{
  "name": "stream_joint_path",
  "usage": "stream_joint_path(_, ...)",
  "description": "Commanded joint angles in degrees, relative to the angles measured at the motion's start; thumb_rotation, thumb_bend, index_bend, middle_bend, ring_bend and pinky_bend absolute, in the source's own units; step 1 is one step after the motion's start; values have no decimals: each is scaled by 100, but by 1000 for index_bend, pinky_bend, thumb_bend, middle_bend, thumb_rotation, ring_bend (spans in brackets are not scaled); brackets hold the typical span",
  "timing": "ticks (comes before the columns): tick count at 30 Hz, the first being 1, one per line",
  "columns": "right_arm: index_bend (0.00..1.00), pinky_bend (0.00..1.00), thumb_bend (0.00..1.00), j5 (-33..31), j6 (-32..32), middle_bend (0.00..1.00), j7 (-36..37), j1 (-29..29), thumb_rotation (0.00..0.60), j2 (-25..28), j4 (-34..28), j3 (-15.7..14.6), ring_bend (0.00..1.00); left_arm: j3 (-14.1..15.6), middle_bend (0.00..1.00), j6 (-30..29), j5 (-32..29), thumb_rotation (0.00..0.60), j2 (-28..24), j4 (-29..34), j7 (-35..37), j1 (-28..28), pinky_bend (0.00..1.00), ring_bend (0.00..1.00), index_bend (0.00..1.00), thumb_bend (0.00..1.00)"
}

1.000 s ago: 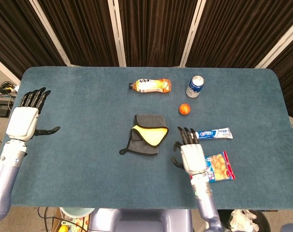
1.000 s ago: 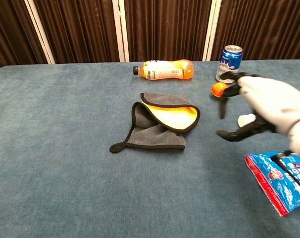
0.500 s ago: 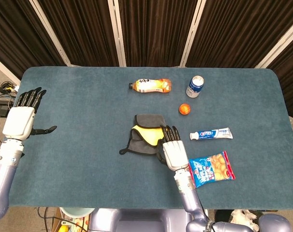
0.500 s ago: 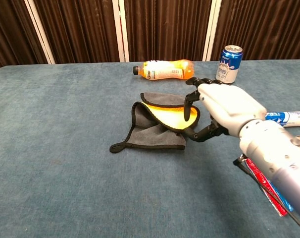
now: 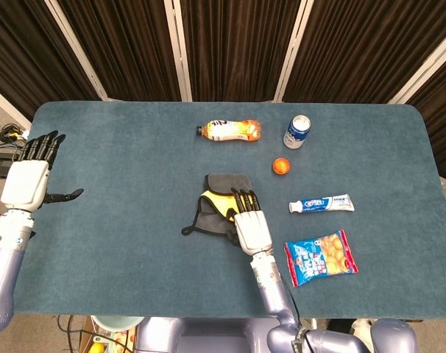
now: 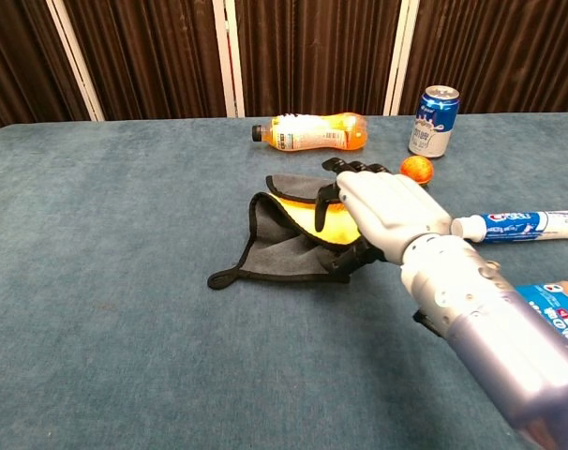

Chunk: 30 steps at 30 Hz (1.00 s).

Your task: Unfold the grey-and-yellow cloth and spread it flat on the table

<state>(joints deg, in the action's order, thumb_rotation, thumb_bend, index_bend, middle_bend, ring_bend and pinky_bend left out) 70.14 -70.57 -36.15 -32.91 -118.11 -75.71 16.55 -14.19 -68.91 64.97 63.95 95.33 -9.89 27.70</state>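
Observation:
The grey-and-yellow cloth lies folded in the middle of the blue table, yellow lining showing at the fold and a grey loop trailing at its near left corner. My right hand hovers over the cloth's right part, fingers apart and reaching onto the yellow patch, thumb near the cloth's near edge; I see nothing gripped. It hides the cloth's right edge. My left hand is open at the table's far left, away from the cloth, and shows only in the head view.
An orange drink bottle lies behind the cloth. A blue can and a small orange ball are at the back right. A toothpaste tube and a snack bag lie right.
My right hand has moved left from beside the snack bag and toothpaste onto the cloth's right part. My left hand has drifted slightly outward.

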Motion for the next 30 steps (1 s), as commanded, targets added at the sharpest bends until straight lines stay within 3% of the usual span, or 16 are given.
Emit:
stream_joint_path(1, 446, 0, 323, -31, 23, 40, 20, -72, 600, -98, 112, 41, 0, -3, 0, 21, -19, 600, 2, -29, 8, 7, 57, 0, 0, 49)
stream_joint_path(18, 446, 0, 293, -113, 137, 39, 465, -286, 600, -213, 640, 234, 0, -17, 0, 104, -175, 600, 25, -135, -53, 54, 57, 0, 0, 47)
stream_joint_path(30, 451, 0, 290, -121, 164, 43, 833, -327, 600, -259, 963, 211, 0, -10, 0, 184, -285, 600, 63, -175, -155, 112, 57, 0, 0, 47)
